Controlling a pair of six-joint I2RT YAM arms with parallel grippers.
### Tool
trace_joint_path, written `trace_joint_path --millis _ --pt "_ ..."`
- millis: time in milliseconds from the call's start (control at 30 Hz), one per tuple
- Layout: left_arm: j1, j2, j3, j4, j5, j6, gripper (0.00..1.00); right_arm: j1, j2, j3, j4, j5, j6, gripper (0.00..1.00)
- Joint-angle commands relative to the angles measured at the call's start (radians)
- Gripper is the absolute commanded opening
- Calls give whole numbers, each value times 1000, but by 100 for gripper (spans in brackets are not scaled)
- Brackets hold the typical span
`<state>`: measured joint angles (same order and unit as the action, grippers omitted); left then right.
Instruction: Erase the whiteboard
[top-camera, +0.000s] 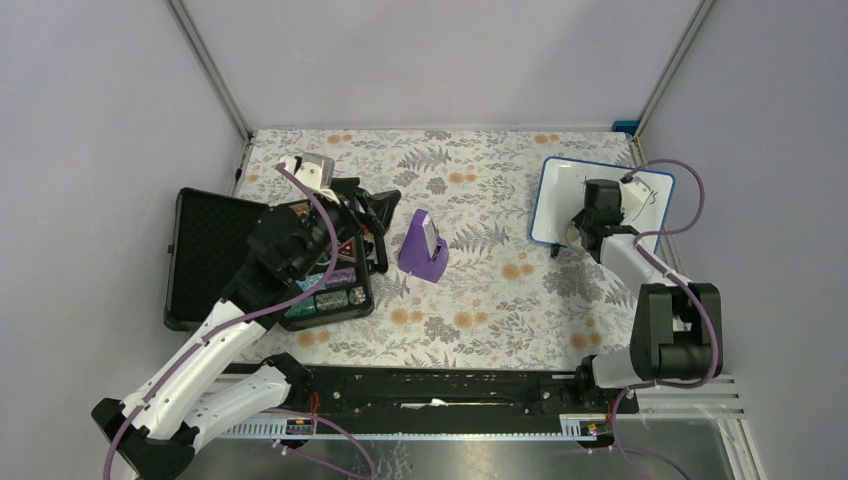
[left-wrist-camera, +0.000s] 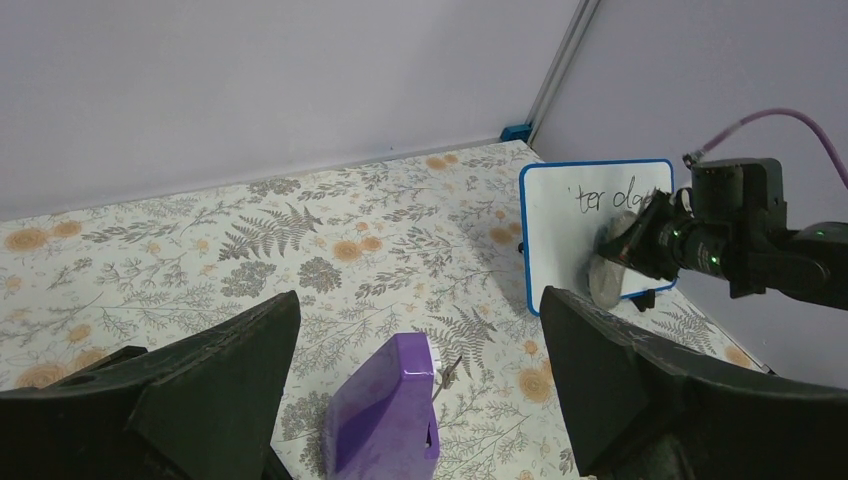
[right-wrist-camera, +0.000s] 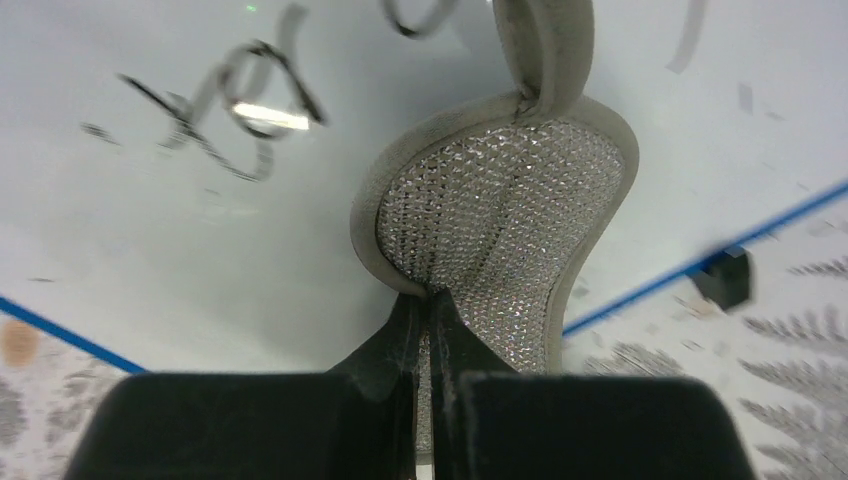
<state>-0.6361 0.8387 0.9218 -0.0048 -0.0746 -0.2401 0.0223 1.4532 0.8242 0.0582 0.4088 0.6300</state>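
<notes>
A blue-framed whiteboard (top-camera: 560, 195) stands tilted at the back right, with black writing (left-wrist-camera: 612, 199) on it. My right gripper (top-camera: 585, 228) is shut on a grey cloth pad (right-wrist-camera: 500, 220), which is pressed against the board's lower part below the writing (right-wrist-camera: 215, 115). The pad also shows in the left wrist view (left-wrist-camera: 612, 268). My left gripper (top-camera: 380, 215) is open and empty, held above the table just left of a purple metronome. In the left wrist view the metronome (left-wrist-camera: 385, 415) sits between and below the jaws.
An open black case (top-camera: 205, 255) with small items lies at the left, under my left arm. The table carries a floral cloth (top-camera: 480, 290). A metal frame post (top-camera: 670, 70) stands at the back right corner, close behind the whiteboard.
</notes>
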Motion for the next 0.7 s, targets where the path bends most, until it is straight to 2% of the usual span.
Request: trace_joint_path --millis 0,200,433,667 --pt "-4 -22 -7 57 15 -7 99 -15 -125 -44 -41 56 -7 0" --pt "-4 -20 -8 58 19 -8 99 -16 -190 21 -2 22 -32 0" --pt "-4 -9 -6 57 15 -3 99 -9 -20 214 37 -100 26 0" --pt "-4 1 -6 57 13 -1 99 35 115 333 45 -133 2 0"
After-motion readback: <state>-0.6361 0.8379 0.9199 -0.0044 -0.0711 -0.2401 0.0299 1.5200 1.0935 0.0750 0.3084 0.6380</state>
